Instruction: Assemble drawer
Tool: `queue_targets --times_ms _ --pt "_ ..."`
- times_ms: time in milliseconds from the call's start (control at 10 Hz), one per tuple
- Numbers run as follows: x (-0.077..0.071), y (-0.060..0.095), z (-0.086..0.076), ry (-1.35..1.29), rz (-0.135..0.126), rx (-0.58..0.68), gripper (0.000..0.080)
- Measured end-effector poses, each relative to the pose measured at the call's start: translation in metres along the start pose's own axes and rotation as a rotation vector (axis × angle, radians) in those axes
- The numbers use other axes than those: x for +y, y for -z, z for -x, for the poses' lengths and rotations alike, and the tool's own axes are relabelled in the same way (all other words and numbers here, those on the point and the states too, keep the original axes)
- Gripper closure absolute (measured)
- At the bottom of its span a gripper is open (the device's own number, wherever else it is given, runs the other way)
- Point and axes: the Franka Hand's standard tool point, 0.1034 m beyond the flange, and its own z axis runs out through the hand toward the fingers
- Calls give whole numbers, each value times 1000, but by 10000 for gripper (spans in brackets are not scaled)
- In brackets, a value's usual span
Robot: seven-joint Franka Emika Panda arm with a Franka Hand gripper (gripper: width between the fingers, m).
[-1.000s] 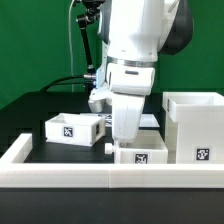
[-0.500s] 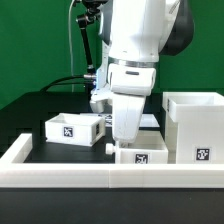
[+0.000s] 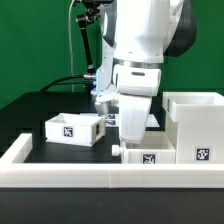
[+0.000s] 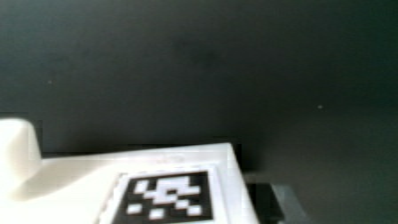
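Observation:
The tall white drawer housing stands at the exterior view's right, with a tag on its front. A small open white tray with a tag sits at the left. A second small tray lies at the front centre, just left of the housing. My gripper reaches down onto this tray's left wall and appears shut on it, though the hand hides most of the jaws. In the wrist view the tray's tagged face fills the lower part, and its white knob shows beside it.
A low white rail edges the black table at the front and left. The marker board lies behind the arm. Black cables and a stand are at the back left.
My gripper and the front tray have shifted together toward the exterior view's right, closer to the housing. The left tray and the housing have not moved.

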Motion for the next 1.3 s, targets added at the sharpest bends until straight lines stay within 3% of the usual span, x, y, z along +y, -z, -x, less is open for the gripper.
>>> queue_targets --times_ms 1300 --pt "3 2 -23 21 10 0 725"
